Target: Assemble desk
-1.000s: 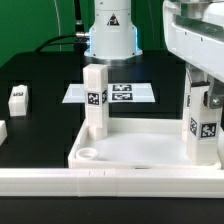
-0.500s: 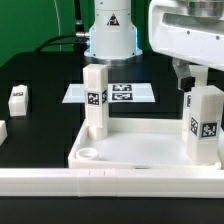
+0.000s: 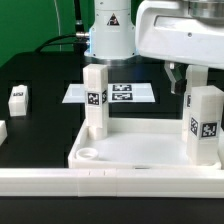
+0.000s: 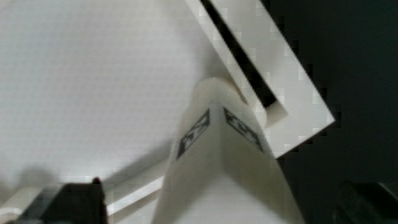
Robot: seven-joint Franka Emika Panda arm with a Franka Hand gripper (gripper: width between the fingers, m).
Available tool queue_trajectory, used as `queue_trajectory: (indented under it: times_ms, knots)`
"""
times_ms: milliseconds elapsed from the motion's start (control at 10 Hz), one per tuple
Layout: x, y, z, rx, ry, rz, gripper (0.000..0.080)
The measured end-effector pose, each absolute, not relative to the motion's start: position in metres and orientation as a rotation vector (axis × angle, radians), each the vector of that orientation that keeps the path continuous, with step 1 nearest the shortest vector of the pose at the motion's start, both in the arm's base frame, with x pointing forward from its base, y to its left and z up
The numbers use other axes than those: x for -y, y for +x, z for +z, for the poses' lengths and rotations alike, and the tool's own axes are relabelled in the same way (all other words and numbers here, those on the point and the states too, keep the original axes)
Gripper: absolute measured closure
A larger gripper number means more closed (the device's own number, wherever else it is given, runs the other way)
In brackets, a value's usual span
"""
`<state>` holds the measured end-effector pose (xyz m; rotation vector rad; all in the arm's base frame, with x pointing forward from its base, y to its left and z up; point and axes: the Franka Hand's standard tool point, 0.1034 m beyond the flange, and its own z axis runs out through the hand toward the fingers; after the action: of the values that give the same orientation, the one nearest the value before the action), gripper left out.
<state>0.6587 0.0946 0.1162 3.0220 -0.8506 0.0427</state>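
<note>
Standing three legs upright in the desk top, with the gripper spread wide above the rear right one.

Exterior view: the desk top (image 3: 140, 150) lies rim-up across the lower frame, presumably so its corner sockets face the arm. One leg (image 3: 95, 100) stands at centre left, an empty socket (image 3: 88, 154) just below it. A second leg (image 3: 205, 125) stands at the right edge, a third just behind it. The gripper (image 3: 185, 80) hangs at upper right, fingers apart and clear of that leg, holding nothing. Another loose leg (image 3: 17, 99) lies on the black table (image 3: 40, 75) at the left, the marker board (image 3: 112, 92) behind the tray. Wrist view: the camera looks down on the tagged leg (image 4: 222, 150) rising from the white tray (image 4: 89, 80); a dark fingertip (image 4: 75, 198) shows at the lower left.
</note>
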Motion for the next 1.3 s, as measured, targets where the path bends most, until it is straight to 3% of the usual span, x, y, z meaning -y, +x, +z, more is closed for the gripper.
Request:
queue_trajectory:
  times_ms: [900,1100,1200,1300]
  knots:
    - [-0.0946,0.6607,0.1151,-0.029,3.135,0.065,0.0151]
    - [-0.0931,0.6609,0.1151,-0.038,3.134,0.065,0.0412]
    - [-0.0927,0.6610,0.1152,-0.038,3.134,0.066,0.0412]
    - [-0.0922,0.6611,0.1152,-0.025,3.135,0.066,0.0511]
